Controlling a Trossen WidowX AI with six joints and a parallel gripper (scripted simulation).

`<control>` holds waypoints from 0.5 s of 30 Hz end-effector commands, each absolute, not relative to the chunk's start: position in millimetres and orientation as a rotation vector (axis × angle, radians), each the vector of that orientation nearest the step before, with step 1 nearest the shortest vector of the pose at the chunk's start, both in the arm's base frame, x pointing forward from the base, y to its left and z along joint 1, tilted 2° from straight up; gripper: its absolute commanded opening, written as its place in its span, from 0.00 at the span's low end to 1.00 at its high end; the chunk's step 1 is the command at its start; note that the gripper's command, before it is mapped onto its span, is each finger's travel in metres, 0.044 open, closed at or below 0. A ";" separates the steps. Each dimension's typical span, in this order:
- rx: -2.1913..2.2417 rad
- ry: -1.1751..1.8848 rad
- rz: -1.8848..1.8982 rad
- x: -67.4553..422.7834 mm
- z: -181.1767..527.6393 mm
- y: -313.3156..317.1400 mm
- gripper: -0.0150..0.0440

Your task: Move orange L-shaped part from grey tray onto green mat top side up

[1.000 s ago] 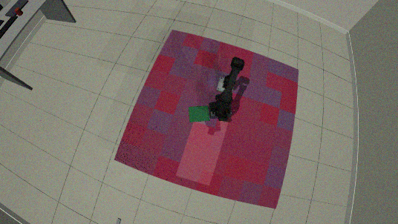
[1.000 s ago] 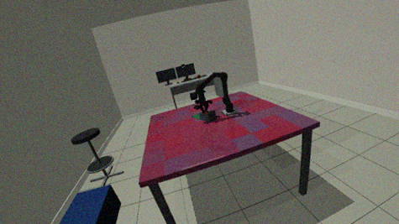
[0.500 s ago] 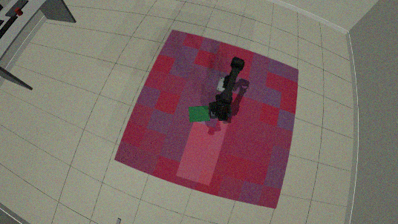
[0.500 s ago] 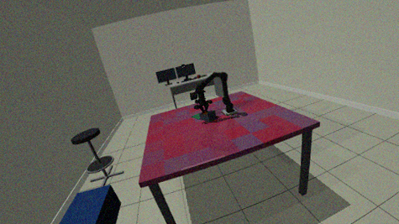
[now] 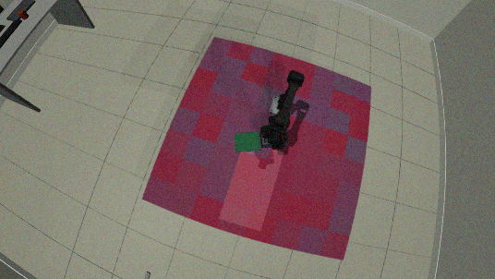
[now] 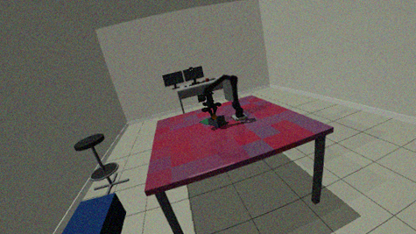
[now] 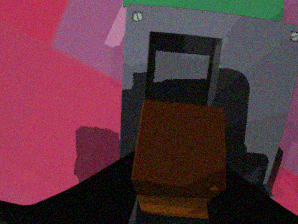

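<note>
The hand (image 6: 213, 116) (image 7: 174, 164) grips the orange part (image 6: 213, 117) (image 7: 181, 146) above the grey tray (image 6: 220, 122) (image 7: 187, 24), whose pocket (image 7: 181, 67) shows exposed beyond it, beside the green mat (image 5: 247, 141) (image 6: 205, 122) (image 7: 210, 7).

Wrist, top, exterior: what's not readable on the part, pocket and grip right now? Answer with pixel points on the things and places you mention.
- Orange part (image 6: 214, 116) (image 7: 180, 145): lower end hidden behind its own near face, wrist; too small, exterior; covered by the arm, top.
- Pocket (image 7: 154, 70): near end blocked by the part, wrist.
- Gripper (image 6: 213, 111) (image 7: 174, 164) contact: fingers lost in black shadow, wrist.
- Green mat (image 5: 247, 141) (image 7: 205, 7): cut off by top edge, wrist.
</note>
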State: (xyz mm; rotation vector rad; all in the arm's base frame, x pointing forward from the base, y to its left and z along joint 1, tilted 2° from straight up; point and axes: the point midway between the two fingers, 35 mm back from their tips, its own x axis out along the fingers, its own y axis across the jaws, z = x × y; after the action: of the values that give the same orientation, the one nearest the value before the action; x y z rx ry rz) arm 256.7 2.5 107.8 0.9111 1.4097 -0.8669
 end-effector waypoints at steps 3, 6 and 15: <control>0.909 1.404 -0.869 257.4 118.0 1.4 0.25; 0.909 1.404 -0.869 257.4 122.7 1.2 0.25; 0.909 1.404 -0.870 257.4 136.7 0.8 0.25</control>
State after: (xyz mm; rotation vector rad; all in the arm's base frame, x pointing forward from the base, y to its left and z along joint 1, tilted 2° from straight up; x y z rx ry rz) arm 257.1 -0.1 131.2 0.9044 1.4015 -0.8763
